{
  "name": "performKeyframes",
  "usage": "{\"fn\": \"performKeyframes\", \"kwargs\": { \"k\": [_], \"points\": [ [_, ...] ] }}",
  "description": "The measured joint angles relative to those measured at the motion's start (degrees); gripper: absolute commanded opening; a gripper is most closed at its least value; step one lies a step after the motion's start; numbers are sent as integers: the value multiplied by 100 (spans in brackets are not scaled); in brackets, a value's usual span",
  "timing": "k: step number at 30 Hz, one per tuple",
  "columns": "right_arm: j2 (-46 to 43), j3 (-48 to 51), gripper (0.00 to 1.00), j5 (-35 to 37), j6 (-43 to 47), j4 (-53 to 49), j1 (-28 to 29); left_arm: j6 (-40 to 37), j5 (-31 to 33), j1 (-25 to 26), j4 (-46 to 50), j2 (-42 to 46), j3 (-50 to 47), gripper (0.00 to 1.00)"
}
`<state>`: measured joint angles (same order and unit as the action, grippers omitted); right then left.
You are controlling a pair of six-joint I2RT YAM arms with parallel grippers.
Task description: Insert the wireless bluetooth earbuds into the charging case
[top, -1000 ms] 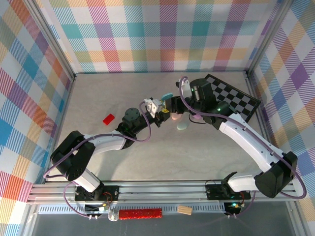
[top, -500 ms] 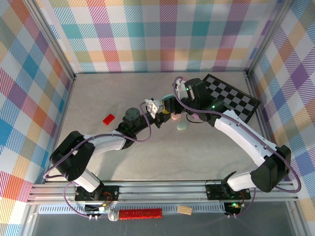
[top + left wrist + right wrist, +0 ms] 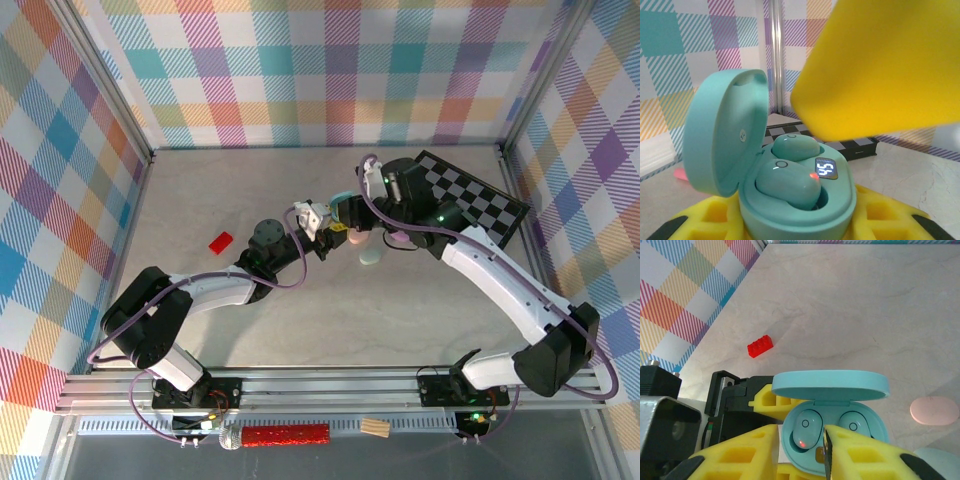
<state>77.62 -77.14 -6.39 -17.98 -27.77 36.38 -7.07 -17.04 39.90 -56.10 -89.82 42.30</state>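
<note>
Both mint buds (image 3: 807, 427) sit in the open case (image 3: 795, 210), held up at the far middle of the table (image 3: 400, 310)

The left gripper (image 3: 325, 230) pinches the case from below, lid (image 3: 722, 132) tipped back. The right gripper (image 3: 801, 440) hovers just above it, jaws a little apart and gripping nothing. Over the last second those jaws have drawn closer, and the right arm has nudged left and back again. One bud glows red and the display (image 3: 826, 168) is lit, so both seem to be in their sockets. This case is likely filled, with the lid left to shut. A red brick (image 3: 760, 346) lies to the left and a pink oval (image 3: 934, 410) to the right
</note>
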Motion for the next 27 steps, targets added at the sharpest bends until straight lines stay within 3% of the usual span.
{"fn": "performKeyframes", "kwargs": {
  "k": [8,17,27],
  "points": [
    [-17,-48,29,-98,0,-17,0,-55,-2,0,4,0,0,35],
    [-129,-254,28,-177,0,-15,-24,-717,-177,0,15,2,-131,35],
    [323,-457,29,-225,4,-24,-127,-1099,-527,0,273,275,-199,35]
  ]
}}
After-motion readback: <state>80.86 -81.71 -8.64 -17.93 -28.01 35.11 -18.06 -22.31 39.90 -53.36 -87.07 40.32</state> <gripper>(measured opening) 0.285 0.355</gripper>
